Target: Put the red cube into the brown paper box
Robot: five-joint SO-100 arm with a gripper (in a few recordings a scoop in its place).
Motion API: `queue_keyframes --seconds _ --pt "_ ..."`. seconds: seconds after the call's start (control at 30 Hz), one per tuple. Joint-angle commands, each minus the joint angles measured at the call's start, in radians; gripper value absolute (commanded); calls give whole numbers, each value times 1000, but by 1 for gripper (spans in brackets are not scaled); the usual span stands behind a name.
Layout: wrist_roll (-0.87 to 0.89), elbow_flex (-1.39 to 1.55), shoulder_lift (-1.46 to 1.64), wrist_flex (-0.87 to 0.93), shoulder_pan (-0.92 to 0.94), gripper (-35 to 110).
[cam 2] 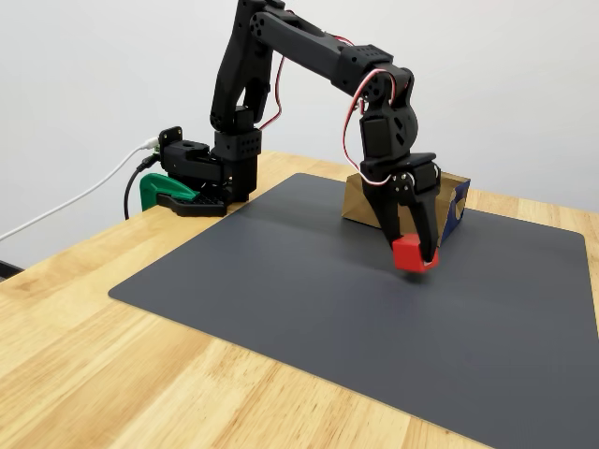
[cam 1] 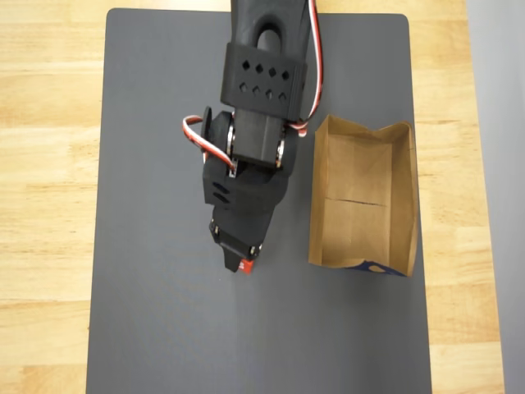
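Overhead view, gripper: the black gripper [cam 1: 244, 261] points toward the bottom of the picture over the dark mat [cam 1: 148, 246], fingers clenched on the red cube [cam 1: 245, 267], of which a sliver shows at the tips.
Overhead view, box: the brown paper box [cam 1: 362, 197] lies open to the right of the arm, apart from it.
Fixed view, cube: the red cube [cam 2: 413, 253] is held between the fingertips, just above the mat [cam 2: 281, 281].
Fixed view, box: the brown paper box [cam 2: 456, 199] sits behind the gripper [cam 2: 415, 251].
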Motion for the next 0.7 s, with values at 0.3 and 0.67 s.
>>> queue_keyframes --seconds 0.3,0.67 --pt "-78 393 577 -166 -107 0" --pt "-114 796 1006 -282 -365 0"
